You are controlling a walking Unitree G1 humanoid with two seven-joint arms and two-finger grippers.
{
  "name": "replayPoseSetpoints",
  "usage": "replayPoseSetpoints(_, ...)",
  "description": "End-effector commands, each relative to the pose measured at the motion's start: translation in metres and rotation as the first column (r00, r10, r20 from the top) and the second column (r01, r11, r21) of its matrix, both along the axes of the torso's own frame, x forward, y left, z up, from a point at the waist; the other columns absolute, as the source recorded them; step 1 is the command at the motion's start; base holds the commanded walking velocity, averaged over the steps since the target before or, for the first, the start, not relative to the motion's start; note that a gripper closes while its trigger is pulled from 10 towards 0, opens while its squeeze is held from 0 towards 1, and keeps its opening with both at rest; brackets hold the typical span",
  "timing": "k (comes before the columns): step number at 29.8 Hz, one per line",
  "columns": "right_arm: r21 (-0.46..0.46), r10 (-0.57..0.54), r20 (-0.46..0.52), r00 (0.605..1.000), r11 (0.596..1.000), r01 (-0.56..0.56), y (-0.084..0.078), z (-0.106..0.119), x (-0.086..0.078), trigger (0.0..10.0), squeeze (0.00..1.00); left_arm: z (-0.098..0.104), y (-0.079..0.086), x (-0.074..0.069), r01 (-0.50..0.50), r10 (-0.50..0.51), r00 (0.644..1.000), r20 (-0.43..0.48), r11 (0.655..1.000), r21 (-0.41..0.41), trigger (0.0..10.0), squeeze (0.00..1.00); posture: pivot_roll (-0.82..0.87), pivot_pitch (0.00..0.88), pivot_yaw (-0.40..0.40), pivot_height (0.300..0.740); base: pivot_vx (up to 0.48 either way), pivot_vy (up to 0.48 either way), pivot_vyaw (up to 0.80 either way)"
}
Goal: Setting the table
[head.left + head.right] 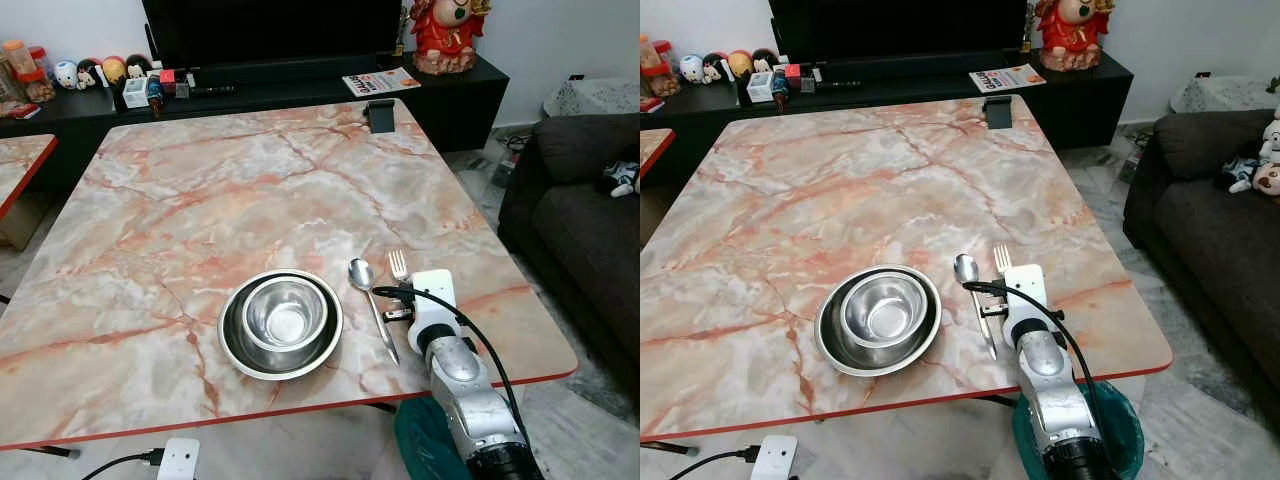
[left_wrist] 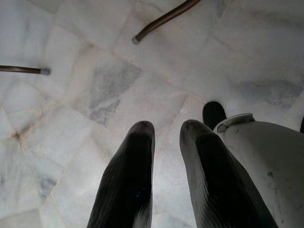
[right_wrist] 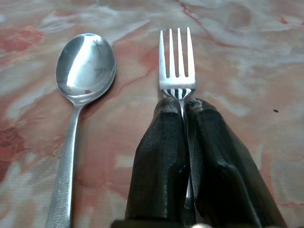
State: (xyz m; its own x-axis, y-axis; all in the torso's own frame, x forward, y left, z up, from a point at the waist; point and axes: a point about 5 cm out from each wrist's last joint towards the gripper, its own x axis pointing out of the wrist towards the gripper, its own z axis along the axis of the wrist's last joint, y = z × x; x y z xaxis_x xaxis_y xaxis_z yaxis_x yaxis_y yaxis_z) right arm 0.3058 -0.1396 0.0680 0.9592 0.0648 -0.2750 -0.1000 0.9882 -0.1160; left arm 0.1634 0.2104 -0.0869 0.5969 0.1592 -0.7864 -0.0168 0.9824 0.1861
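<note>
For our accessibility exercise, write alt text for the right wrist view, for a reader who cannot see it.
The right tool has its two black fingers shut on the handle of a fork, tines pointing away, low over a pink marble table. A spoon lies on the table beside the fork.

Marble table (image 1: 200, 190), pink-veined, red edge.
On it: steel plate (image 1: 232, 345) with bowl (image 1: 286, 312) nested inside, spoon (image 1: 371, 303) just right of it, fork (image 1: 398, 265) beside spoon, black object (image 1: 380, 115) at far edge.
</note>
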Motion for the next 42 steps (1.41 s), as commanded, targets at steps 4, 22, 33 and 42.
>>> replayPoseSetpoints(4, 0.005, -0.004, 0.007, 1.000, 1.000, 0.004, 0.002, 0.000, 0.002, 10.0, 0.00, -0.001, 0.005, -0.005, 0.002, -0.002, 1.000, -0.021, 1.000, 0.009, 10.0, 0.00, -0.02, 0.065, 0.057, 0.740, 0.000, 0.000, 0.00)
replayPoseSetpoints(22, 0.001, -0.017, -0.008, 1.000, 1.000, 0.017, 0.001, -0.008, -0.002, 10.0, 0.00, -0.001, 0.007, -0.005, 0.004, -0.004, 1.000, -0.020, 1.000, 0.012, 10.0, 0.00, -0.02, 0.066, 0.062, 0.740, 0.000, 0.000, 0.00)
replayPoseSetpoints(33, 0.011, -0.015, -0.012, 1.000, 1.000, 0.015, 0.003, -0.011, -0.003, 10.0, 1.00, -0.001, 0.007, -0.005, 0.003, -0.002, 1.000, -0.023, 1.000, 0.012, 10.0, 0.00, -0.01, 0.066, 0.061, 0.740, 0.000, 0.000, 0.00)
replayPoseSetpoints(42, 0.021, -0.013, -0.006, 1.000, 1.000, 0.013, 0.004, -0.010, -0.002, 10.0, 1.00, -0.001, 0.008, -0.005, 0.003, -0.002, 1.000, -0.022, 1.000, 0.012, 10.0, 0.00, -0.01, 0.064, 0.062, 0.740, 0.000, 0.000, 0.00)
